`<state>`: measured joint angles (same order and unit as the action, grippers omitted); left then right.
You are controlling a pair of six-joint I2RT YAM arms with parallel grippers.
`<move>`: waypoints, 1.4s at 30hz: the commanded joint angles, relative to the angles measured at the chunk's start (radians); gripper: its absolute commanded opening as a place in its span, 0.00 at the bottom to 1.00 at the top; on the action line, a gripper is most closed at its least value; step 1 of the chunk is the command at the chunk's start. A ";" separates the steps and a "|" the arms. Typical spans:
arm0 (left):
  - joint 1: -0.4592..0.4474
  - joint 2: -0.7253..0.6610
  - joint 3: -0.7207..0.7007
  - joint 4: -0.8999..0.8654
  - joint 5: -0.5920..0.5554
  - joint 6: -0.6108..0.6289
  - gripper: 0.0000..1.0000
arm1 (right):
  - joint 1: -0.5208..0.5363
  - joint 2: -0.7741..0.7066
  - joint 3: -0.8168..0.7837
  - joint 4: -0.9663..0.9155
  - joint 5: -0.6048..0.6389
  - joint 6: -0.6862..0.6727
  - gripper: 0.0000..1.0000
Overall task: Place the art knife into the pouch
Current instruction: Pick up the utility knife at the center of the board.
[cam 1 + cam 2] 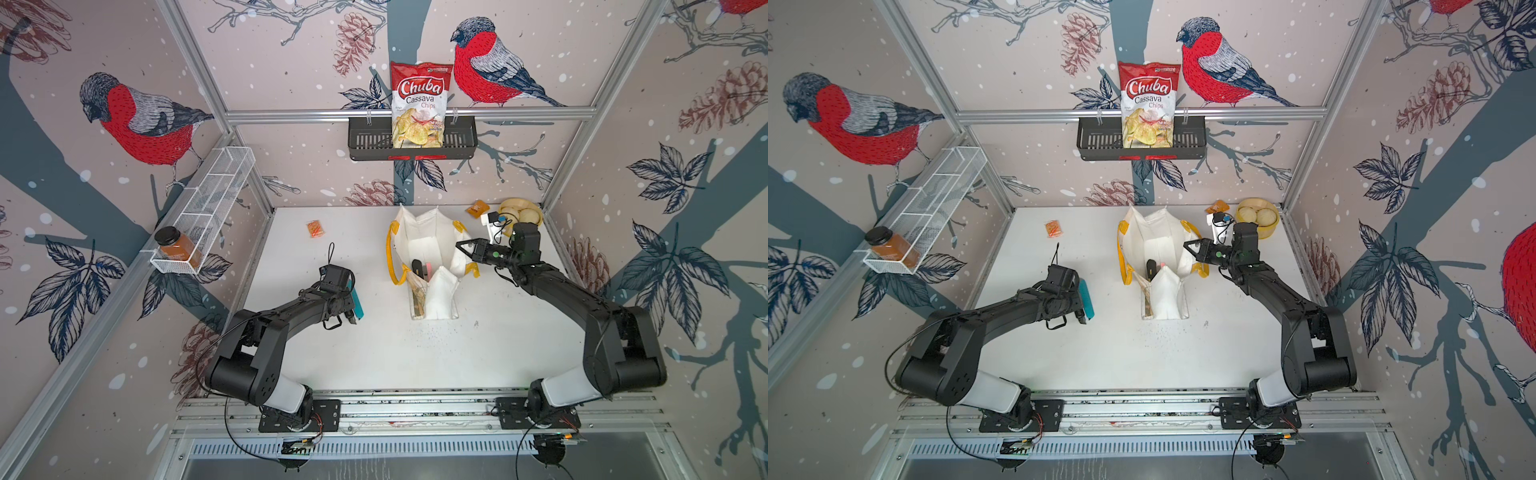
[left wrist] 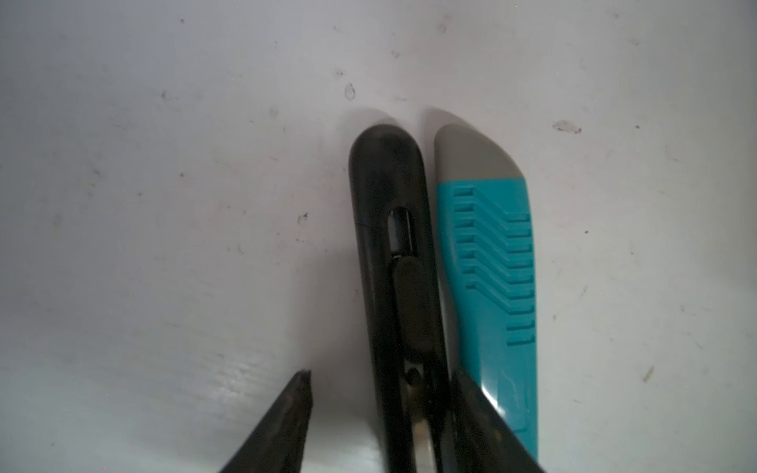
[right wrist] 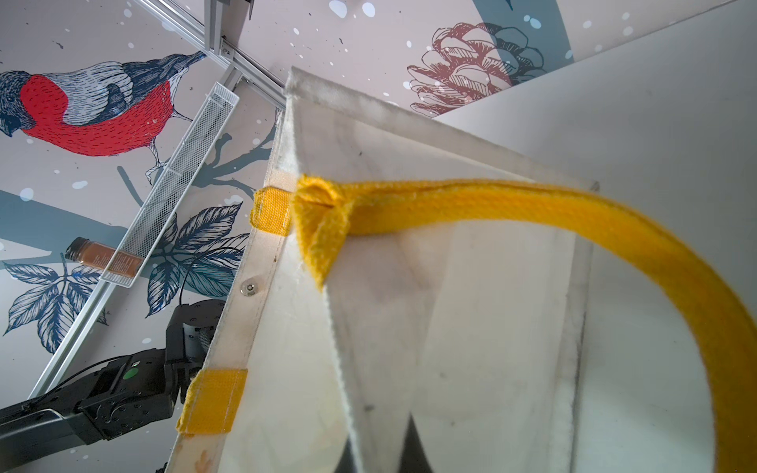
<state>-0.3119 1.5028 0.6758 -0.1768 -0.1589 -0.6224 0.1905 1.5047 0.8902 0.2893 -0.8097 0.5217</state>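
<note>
Closest to the left wrist lens, the left fingers (image 2: pixel 286 422) stand half apart astride the black art knife (image 2: pixel 385 196), not closed on it. Slim and round-ended, with a slider, it lies flat on the white desk (image 2: pixel 164 204) just beside a teal knife (image 2: pixel 491 266).

In the right wrist view, the right fingers (image 3: pixel 414 450) pinch the white pouch (image 3: pixel 409 135) by its wall, below its yellow handle (image 3: pixel 532 204).

In a top view the pouch stands open, well apart from the art knife, holding a black tool (image 1: pixel 417 266) and a pink one (image 1: pixel 428 267). A black basket (image 1: pixel 365 141) holds a chips bag (image 1: pixel 419 104).

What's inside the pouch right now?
A black item and a pink item show inside the pouch; its folded near side hides their lower ends.
</note>
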 commanded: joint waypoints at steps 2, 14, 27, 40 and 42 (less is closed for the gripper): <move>0.001 0.018 0.009 -0.010 -0.022 0.029 0.48 | 0.003 0.002 0.001 0.025 -0.006 -0.009 0.00; -0.009 0.078 0.042 -0.057 -0.070 0.073 0.32 | 0.001 -0.002 0.002 0.023 -0.006 -0.009 0.00; -0.035 0.039 0.109 -0.129 -0.125 0.100 0.27 | 0.001 -0.002 0.007 0.016 -0.006 -0.012 0.00; -0.058 -0.131 0.282 -0.219 -0.104 0.120 0.27 | 0.006 -0.014 0.012 0.009 -0.002 -0.008 0.00; -0.066 -0.131 0.331 -0.231 -0.098 0.121 0.27 | 0.007 -0.015 0.010 0.009 -0.002 -0.007 0.00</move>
<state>-0.3691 1.3804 0.9638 -0.3866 -0.2615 -0.5159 0.1947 1.4982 0.8936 0.2756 -0.8040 0.5217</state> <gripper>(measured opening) 0.280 0.058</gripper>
